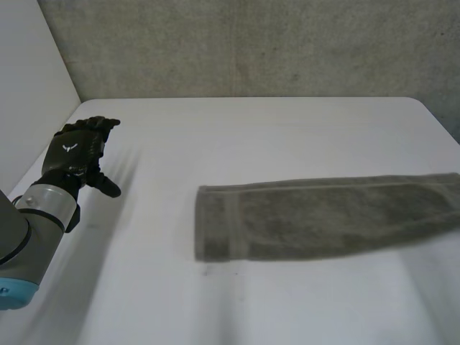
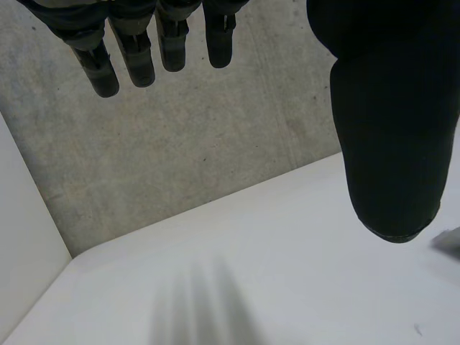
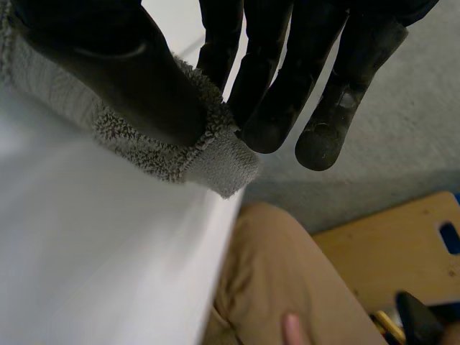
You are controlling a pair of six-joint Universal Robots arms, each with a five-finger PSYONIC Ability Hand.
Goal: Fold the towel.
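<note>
A grey towel [image 1: 323, 215] lies as a long strip across the right half of the white table [image 1: 251, 136] and runs out past the table's right side. In the right wrist view my right hand [image 3: 144, 79] pinches a corner of the towel [image 3: 215, 162] between thumb and curled fingers [image 3: 266, 108], right at the table's edge. My left hand [image 1: 79, 147] hovers over the table's left side, well clear of the towel, with straight fingers [image 2: 144, 50] and the thumb [image 2: 388, 129] spread wide, holding nothing.
A concrete wall [image 1: 251, 43] stands behind the table. Past the table edge by my right hand are a person's leg in tan trousers [image 3: 280, 287], a fingertip [image 3: 291, 330] and a wooden piece [image 3: 388, 244].
</note>
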